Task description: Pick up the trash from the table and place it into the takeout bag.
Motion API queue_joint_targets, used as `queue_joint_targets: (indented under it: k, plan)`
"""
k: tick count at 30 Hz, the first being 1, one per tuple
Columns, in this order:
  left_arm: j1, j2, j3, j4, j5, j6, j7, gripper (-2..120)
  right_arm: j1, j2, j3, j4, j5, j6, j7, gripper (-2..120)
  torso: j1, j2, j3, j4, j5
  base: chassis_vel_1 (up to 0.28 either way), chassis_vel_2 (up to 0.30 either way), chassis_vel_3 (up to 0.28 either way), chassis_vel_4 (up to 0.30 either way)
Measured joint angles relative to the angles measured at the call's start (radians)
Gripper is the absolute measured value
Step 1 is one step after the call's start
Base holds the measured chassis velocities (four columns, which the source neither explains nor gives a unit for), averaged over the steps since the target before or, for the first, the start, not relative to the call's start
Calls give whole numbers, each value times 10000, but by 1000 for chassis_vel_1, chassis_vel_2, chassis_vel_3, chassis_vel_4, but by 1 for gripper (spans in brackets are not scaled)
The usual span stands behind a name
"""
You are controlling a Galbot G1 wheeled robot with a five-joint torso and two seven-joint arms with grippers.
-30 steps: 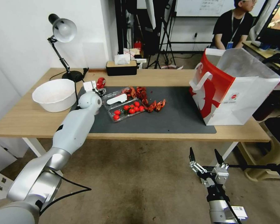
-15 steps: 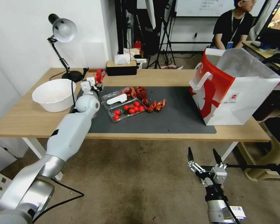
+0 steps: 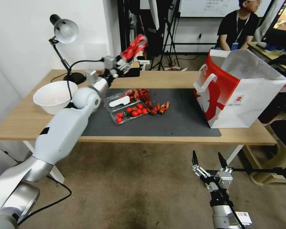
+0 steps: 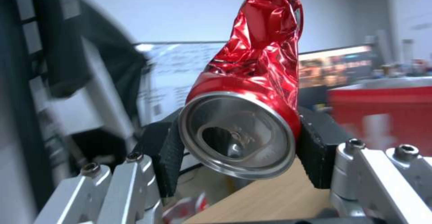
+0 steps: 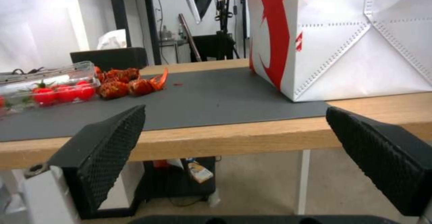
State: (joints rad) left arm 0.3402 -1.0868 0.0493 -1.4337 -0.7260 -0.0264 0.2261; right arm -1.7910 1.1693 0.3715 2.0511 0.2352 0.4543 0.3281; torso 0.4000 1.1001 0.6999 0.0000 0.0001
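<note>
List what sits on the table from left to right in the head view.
White bowl → desk lamp → clear tray of tomatoes → pile of red shells → takeout bag. Above them, the left pincer holds the crushed red soda can.

The robot's left arm has smooth white shells joined by rounded silver-grey joints, with a thin black cable looping alongside. Its left gripper has silver metal links with dark hex screws and black ribbed fingers. The right gripper has slim black pointed fingers on a silver wrist bearing a small white label.
</note>
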Motion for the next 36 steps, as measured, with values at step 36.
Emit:
queue_joint_targets:
  k: [36]
  plan:
    - [-6112,-3604,6846,2906,2824,799,97,52,-426,39,282,301,-99,54,64,100,0,-2,1,0,0,0,0,0,0]
